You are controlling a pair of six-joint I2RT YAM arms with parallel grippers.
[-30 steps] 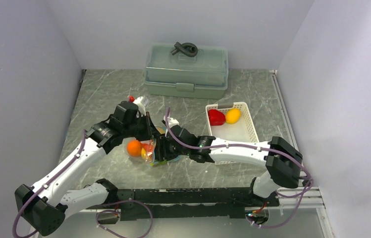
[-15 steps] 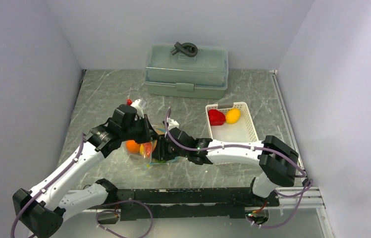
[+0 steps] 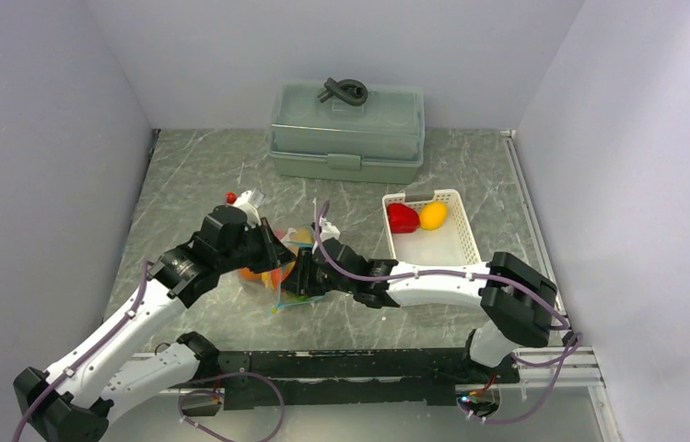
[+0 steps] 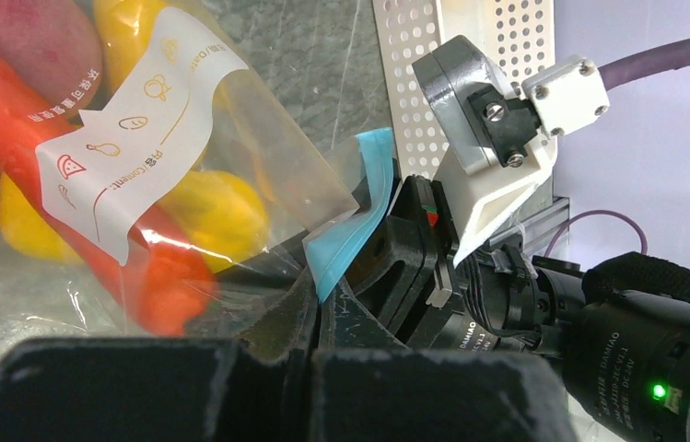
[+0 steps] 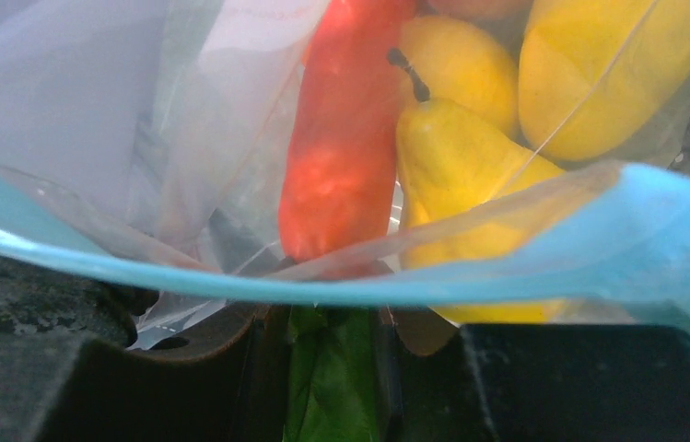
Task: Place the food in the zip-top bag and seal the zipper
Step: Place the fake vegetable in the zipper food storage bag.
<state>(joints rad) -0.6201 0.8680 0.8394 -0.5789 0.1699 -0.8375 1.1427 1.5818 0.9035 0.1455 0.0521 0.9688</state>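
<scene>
The left end effector [image 4: 315, 336] is clamped on the zip-top bag [image 4: 138, 147] edge. The right end effector [image 3: 302, 276] grips a green food piece [image 5: 332, 391] just below the zipper [image 5: 415, 287].

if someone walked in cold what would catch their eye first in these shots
First, the clear zip-top bag at the middle of the table, bulging with red, orange and yellow food, with the left tool shut on its edge beside the teal-blue zipper and the right tool at its mouth. Next, the white basket to the right holding a red piece and a yellow piece, and the grey-green lidded box at the back.
</scene>
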